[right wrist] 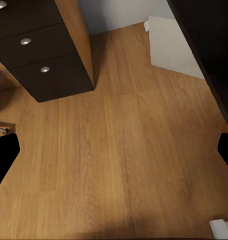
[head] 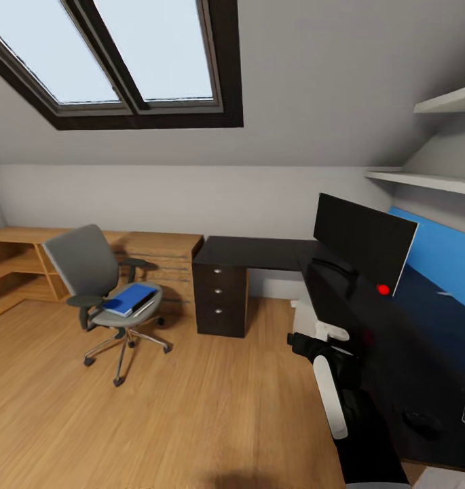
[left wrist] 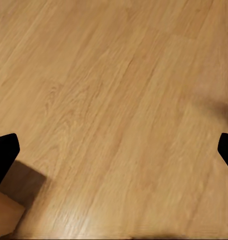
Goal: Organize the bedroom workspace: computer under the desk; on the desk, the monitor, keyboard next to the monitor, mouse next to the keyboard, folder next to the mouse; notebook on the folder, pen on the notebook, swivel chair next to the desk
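The grey swivel chair [head: 100, 285] stands on the wooden floor at the left, apart from the desk, with the blue folder [head: 130, 299] lying on its seat. The black L-shaped desk [head: 259, 251] fills the right side and carries the wide black monitor [head: 361, 241]. A small dark mouse [head: 422, 422] lies near the desk's front. The white computer [head: 303, 319] [right wrist: 173, 47] sits under the desk. My left gripper [left wrist: 114, 155] hangs open over bare floor. My right gripper [right wrist: 114, 155] is open above the floor near the drawer unit [right wrist: 39, 55]. The keyboard, notebook and pen I cannot make out.
Light wooden shelving [head: 15, 265] and a wooden drawer chest [head: 168, 261] line the back wall behind the chair. A blue wall panel [head: 439, 258] and white shelves [head: 429, 180] sit behind the monitor. My right arm [head: 330, 394] hangs beside the desk's edge. Open floor lies between chair and desk.
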Motion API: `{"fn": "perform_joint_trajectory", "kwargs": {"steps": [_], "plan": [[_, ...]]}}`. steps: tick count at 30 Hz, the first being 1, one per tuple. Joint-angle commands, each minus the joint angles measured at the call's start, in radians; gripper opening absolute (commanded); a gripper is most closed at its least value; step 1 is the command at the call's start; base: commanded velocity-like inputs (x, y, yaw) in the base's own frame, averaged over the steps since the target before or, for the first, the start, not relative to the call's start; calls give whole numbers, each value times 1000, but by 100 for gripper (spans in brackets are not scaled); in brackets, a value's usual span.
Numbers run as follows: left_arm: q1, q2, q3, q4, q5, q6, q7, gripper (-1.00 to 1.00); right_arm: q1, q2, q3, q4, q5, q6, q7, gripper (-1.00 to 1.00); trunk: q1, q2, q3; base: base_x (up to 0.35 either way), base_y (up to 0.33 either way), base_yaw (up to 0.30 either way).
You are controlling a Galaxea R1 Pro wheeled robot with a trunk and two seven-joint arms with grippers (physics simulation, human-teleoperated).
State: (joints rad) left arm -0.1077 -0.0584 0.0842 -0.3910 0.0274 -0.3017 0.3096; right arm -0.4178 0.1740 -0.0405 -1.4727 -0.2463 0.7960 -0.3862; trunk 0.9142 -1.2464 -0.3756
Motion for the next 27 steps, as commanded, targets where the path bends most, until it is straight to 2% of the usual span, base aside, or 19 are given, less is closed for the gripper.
{"fn": "perform_joint_trajectory", "kwargs": {"steps": [1, 7, 9, 13, 20, 24, 26, 27], "plan": [[0, 0, 4, 0, 5, -3, -2, 100, -1, 1, 0, 0, -10, 2, -8, 100, 0, -1, -1, -191, -207, -277], [-1, 22, 7, 0, 16, -1, -4, 100, -1, 1, 8, 0, -10, 1, -7, 100, 0, -1, -1, -68, -271, -278], [0, 29, 8, 0, 31, -1, -4, 100, -1, 1, 19, 0, -10, 0, -7, 100, 0, -1, -2, -12, -295, -276], [-1, 32, 8, 0, 44, -1, -4, 100, -1, 1, 26, 0, -10, 0, -8, 100, 0, -1, -4, -4, -294, -268], [0, 32, 8, 0, 47, -1, -4, 100, -1, 0, 36, 4, -9, 0, -7, 100, 0, -1, -9, -1, -256, -220], [0, 32, 8, 0, 48, -1, -4, 100, -1, -2, 89, 20, -7, -1, -7, 100, 0, -1, -10, 0, -62, -58], [0, 32, 9, 0, 48, -1, -4, 100, -1, -4, 145, 33, -3, -6, -9, 100, 0, -1, -10, 0, -20, -18], [-1, 32, 9, 0, 48, -1, -4, 100, -1, -5, 161, 36, -2, -8, -10, 100, 0, -1, -10, 0, -10, -9]]}}
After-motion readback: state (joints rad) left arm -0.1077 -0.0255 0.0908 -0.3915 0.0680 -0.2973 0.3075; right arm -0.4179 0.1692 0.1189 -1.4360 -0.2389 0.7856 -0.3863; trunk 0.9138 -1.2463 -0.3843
